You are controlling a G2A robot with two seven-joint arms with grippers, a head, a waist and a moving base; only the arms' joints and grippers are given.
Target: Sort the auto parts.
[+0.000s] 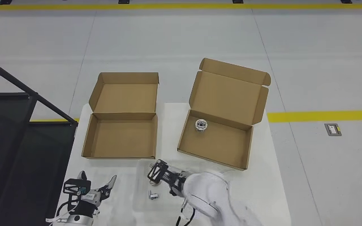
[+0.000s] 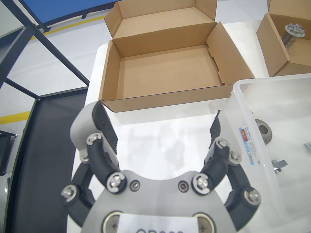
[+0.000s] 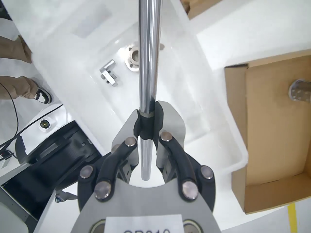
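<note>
My right gripper [image 3: 148, 120] is shut on a long polished steel rod [image 3: 148, 49], held above the clear plastic bin [image 3: 218, 134]. On the bin floor lie a round flange [image 3: 133, 58] and a small metal bracket [image 3: 108, 73]. In the top view this gripper [image 1: 159, 172] hangs over the bin's far end. My left gripper [image 2: 158, 112] stands open and holds nothing, high over the table just left of the bin [image 2: 245, 112]; it is at the table's front left [image 1: 96, 191]. The left cardboard box [image 1: 119, 138] has nothing in it. The right cardboard box [image 1: 218, 138] holds one cylindrical metal part [image 1: 201, 124].
Both boxes have their lids folded back away from me. A black metal rack [image 1: 28, 147] stands against the table's left side. The clear plastic bin lies in front of the right box.
</note>
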